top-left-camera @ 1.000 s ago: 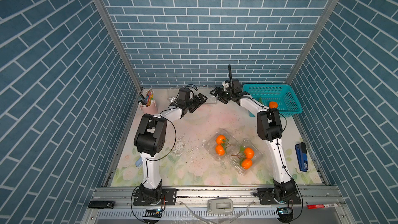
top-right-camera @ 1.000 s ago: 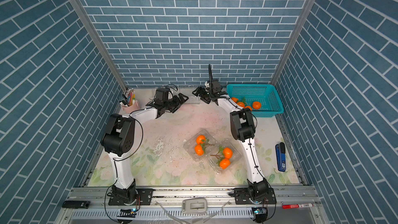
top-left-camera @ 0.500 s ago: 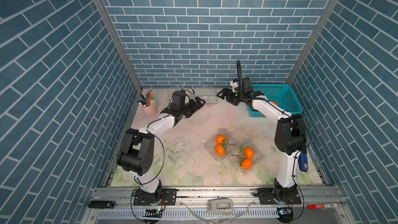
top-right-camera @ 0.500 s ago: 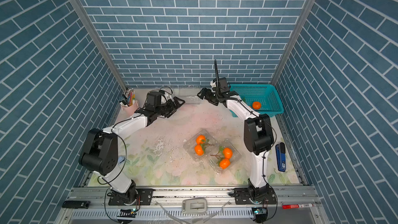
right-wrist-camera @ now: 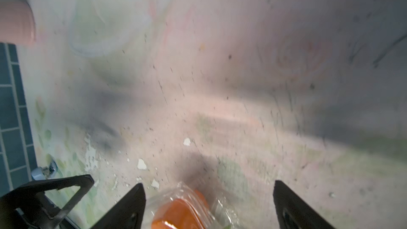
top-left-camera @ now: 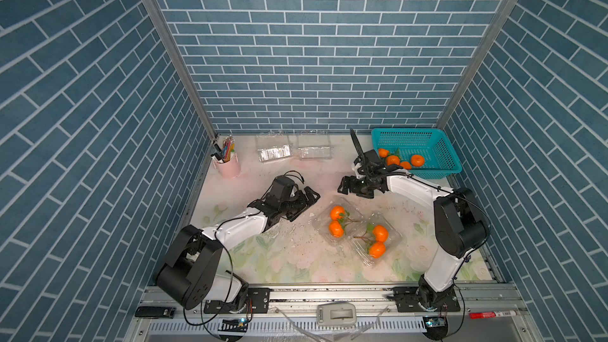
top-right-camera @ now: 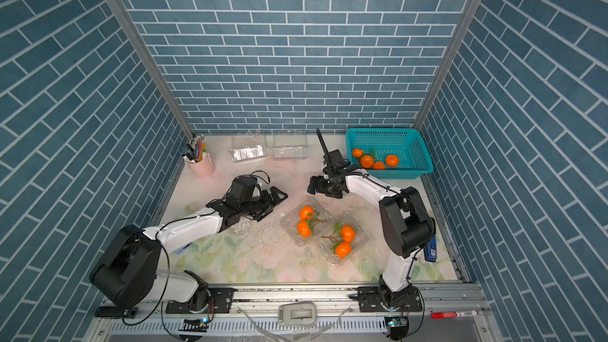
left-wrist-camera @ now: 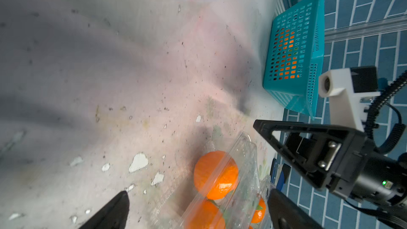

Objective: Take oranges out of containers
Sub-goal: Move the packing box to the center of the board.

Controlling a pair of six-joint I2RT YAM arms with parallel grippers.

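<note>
In both top views the left gripper [top-left-camera: 308, 199] and right gripper [top-left-camera: 343, 189], jaws wide and empty, flank the far corner of a clear plastic clamshell container [top-left-camera: 357, 217]; its two round oranges [top-left-camera: 337, 213] line up away from the right gripper. Both wrist views show it between the spread fingertips [left-wrist-camera: 119, 210].
</note>
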